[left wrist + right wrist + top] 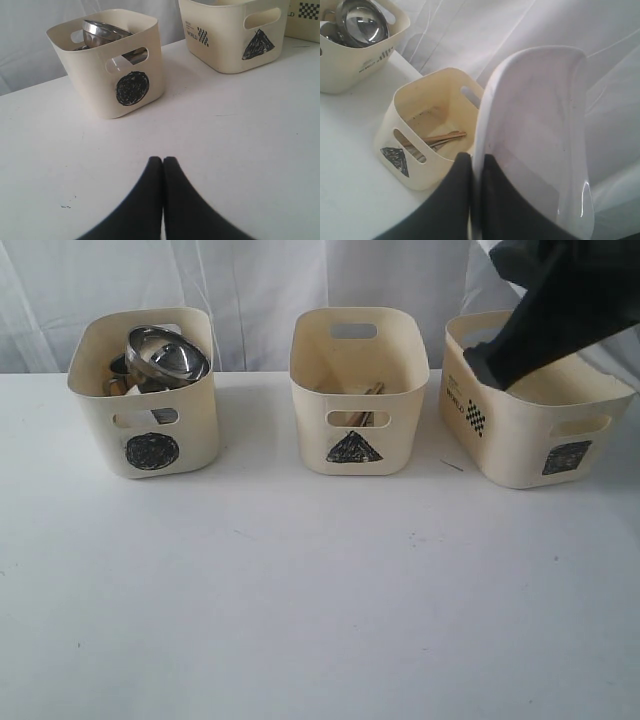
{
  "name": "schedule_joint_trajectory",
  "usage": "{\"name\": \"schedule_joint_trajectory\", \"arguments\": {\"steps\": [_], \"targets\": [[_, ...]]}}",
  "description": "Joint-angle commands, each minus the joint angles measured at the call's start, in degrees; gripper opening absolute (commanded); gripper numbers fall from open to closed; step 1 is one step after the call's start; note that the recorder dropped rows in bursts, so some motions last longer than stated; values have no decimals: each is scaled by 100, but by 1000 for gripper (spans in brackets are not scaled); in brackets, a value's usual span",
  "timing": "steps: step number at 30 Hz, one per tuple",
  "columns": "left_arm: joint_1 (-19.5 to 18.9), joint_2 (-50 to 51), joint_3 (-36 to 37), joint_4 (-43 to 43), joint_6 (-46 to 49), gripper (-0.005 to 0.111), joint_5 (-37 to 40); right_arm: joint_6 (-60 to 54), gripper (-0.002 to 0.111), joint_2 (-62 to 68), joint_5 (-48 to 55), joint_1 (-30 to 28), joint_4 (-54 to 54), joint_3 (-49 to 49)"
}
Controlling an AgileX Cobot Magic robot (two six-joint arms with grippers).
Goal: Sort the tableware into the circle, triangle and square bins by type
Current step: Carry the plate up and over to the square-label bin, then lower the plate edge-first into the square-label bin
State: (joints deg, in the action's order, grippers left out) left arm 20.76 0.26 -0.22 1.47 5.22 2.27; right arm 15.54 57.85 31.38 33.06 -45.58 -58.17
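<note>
Nearly done: steel bowl [166, 356] in the circle bin [150, 420], chopsticks [438, 137] in the triangle bin [355, 405], right gripper [476, 164] pinching the plate [535, 125] over the square bin [525, 435], left gripper [163, 163] pressed together, empty

- The steel bowl [170, 360] is mirror-polished.
- The circle bin [95, 405] is moulded in matt plastic.
- The white plate [540, 125] is glossily finished, possibly ceramic.
- The chopsticks [440, 136] are left as bare wood.
</note>
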Motion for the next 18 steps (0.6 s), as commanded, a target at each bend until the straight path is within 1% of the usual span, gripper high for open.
{"name": "schedule_joint_trajectory", "arguments": {"steps": [1, 7, 13, 18], "targets": [[-5, -26, 22, 19, 8, 0, -15, -361, 0, 419, -660, -648, 52, -137], [-5, -26, 22, 19, 8, 0, -15, -393, 0, 1044, -1412, -1423, 369, -431], [-5, -26, 22, 19, 8, 0, -15, -406, 0, 1632, -2031, -1911, 611, -710], [-5, -26, 22, 19, 8, 0, -15, -513, 0, 2088, -2497, -2181, 839, -838]]}}
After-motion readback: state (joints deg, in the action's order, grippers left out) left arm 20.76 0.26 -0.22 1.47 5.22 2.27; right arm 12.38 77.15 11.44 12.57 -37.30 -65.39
